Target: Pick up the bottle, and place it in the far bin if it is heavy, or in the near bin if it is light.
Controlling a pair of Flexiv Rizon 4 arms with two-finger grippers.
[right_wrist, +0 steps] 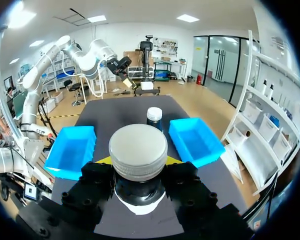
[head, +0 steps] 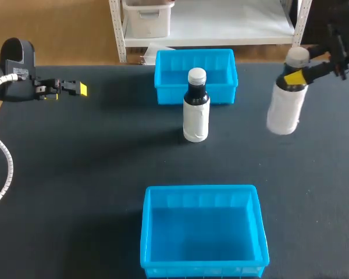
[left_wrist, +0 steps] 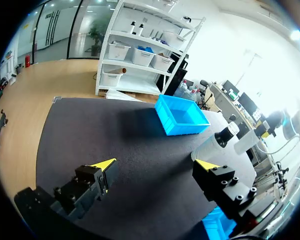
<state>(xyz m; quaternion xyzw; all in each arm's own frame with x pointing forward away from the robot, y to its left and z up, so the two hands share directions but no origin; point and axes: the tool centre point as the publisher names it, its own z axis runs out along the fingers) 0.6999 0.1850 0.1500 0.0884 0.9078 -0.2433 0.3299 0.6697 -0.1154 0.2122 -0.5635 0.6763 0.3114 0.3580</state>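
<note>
- Surface: a dark table (head: 75, 174) carries two blue bins and one free bottle.
- Right side: the right gripper (right_wrist: 139, 160) is clamped on the held bottle (head: 285, 107) at its dark neck, just under the pale cap. In the right wrist view a yellow tip shows on each side of that neck.
- Task item: the held bottle has a white body and hangs upright over the far right part of the table, near the right edge. Whether its base touches the top cannot be told.
- Left side: the left gripper (head: 78, 89) sits over the far left part of the table, near the left edge. Its fingers are wide apart, and the left wrist view shows only bare table between the two yellow tips.
- Middle: the standing bottle (head: 196, 107) has a white body, dark shoulder and white cap. It stands upright on the table just in front of the far bin (head: 168, 93). Neither gripper touches it, and it is well apart from the held bottle.
- Far edge: the far bin is blue and open-topped, at the middle of that edge.
- Near edge: the near bin (head: 148, 232) is blue and open-topped, at the middle of that edge. It lies roughly in line with the standing bottle and the far bin, and well apart from both bottles.
</note>
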